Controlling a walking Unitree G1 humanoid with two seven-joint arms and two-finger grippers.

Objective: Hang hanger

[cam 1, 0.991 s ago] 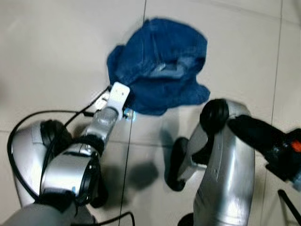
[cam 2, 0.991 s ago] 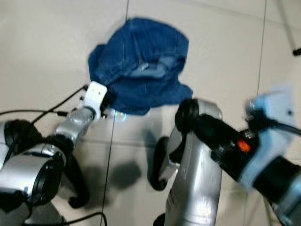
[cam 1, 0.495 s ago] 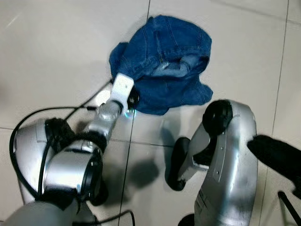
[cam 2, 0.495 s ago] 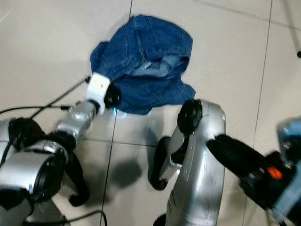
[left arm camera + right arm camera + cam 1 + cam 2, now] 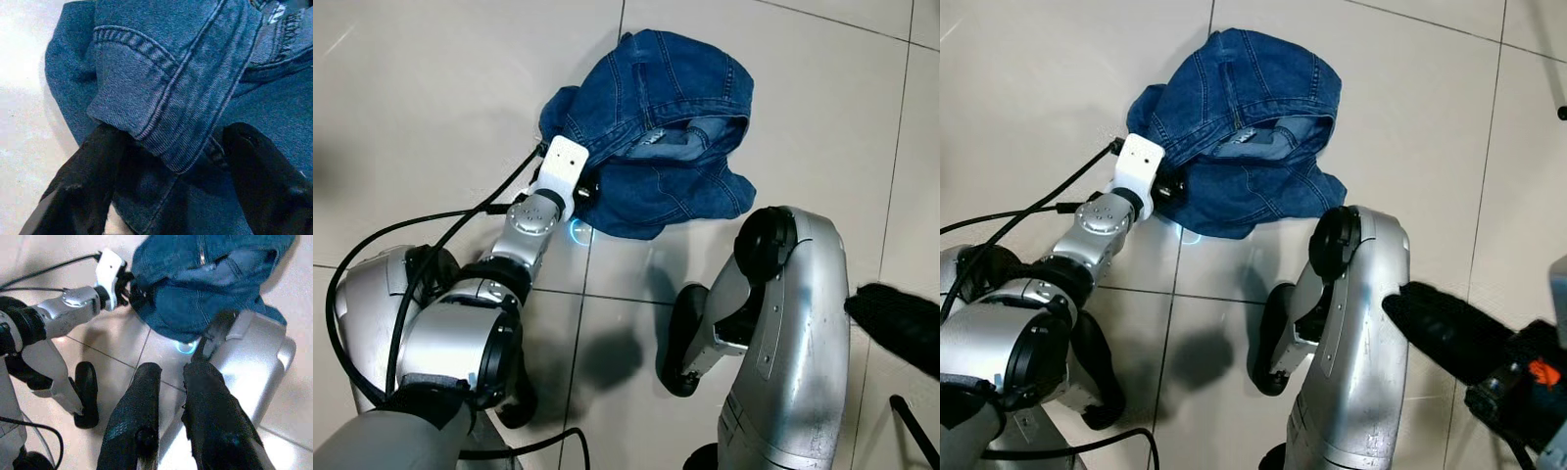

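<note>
Reaching left gripper [image 5: 168, 161], fingers [image 5: 83, 191] straddling jeans [image 5: 656, 127]

A crumpled blue denim garment [image 5: 651, 132] lies on the light tiled floor [image 5: 431, 88], across a grout line.

Arms: silver metal shells with black joint rings. Left arm [image 5: 460, 343] carries looped black cables and a white wrist block [image 5: 560, 168] at its far end. Gripper fingers [image 5: 139, 426] long, matte black. Orange mark [image 5: 1540, 372] on right gripper.
</note>
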